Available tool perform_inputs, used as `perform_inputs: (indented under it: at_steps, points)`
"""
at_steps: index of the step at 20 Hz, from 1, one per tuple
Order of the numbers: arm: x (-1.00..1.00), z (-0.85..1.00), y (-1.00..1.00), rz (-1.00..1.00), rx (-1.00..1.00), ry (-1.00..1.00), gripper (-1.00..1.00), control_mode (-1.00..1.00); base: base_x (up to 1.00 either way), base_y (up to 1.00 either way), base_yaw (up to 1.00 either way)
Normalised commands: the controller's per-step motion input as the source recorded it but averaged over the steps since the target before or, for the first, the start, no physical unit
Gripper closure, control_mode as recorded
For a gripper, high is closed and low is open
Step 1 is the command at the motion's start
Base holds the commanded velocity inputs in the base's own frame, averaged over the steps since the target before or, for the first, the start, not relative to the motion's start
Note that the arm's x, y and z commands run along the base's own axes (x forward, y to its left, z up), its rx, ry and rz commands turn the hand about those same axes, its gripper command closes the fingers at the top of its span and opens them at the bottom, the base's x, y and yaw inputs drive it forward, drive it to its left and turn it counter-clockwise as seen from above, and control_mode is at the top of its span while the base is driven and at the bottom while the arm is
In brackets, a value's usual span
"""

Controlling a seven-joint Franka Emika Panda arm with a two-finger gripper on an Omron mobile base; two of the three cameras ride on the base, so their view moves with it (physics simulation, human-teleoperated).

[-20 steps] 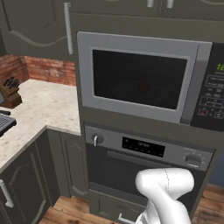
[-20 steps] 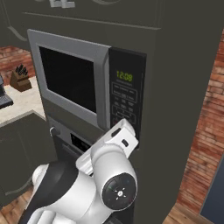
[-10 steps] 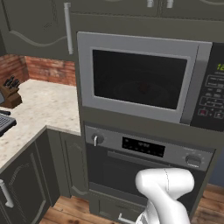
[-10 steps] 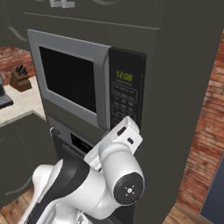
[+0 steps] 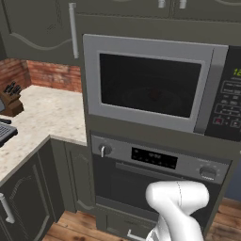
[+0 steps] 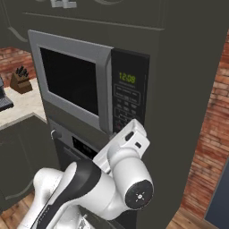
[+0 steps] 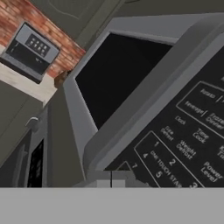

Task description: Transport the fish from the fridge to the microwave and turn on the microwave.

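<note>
The microwave [image 5: 155, 84] is built into the dark cabinet wall, its door shut and its window dark. A faint reddish shape behind the glass [image 5: 153, 94] may be the fish; I cannot tell for sure. The black button panel [image 6: 129, 100] shows green digits. My white hand [image 6: 130, 138] points at the panel's lower part. In the hand view my gripper [image 7: 110, 179] is shut and empty, a short way in front of the number buttons [image 7: 168, 162]. The fridge is out of view.
A knobbed oven [image 5: 155, 162] sits right under the microwave. To the left runs a speckled counter [image 5: 42, 117] with a knife block [image 5: 10, 99] against a brick wall. My arm's elbow [image 5: 178, 200] rises in front of the oven.
My hand has shifted slightly up and toward the microwave's button panel. The gripper has stayed shut and the door has stayed shut.
</note>
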Motion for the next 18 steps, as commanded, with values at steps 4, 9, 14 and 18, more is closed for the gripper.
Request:
perform_inputs:
  at_steps: [4, 9, 14, 18]
  points:
    - [0.17, -0.18, -0.19, -0.03, 0.00, -0.01, 1.00, -1.00, 0.00, 0.00, 0.00]
    - [0.04, -0.12, -0.23, -0.05, 0.00, -0.01, 1.00, -1.00, 0.00, 0.00, 0.00]
    - [0.07, -0.11, -0.09, -0.05, 0.00, -0.01, 1.00, -1.00, 0.00, 0.00, 0.00]
    - [0.19, -0.05, 0.00, -0.02, 0.00, -0.02, 1.00, -1.00, 0.00, 0.00, 0.00]
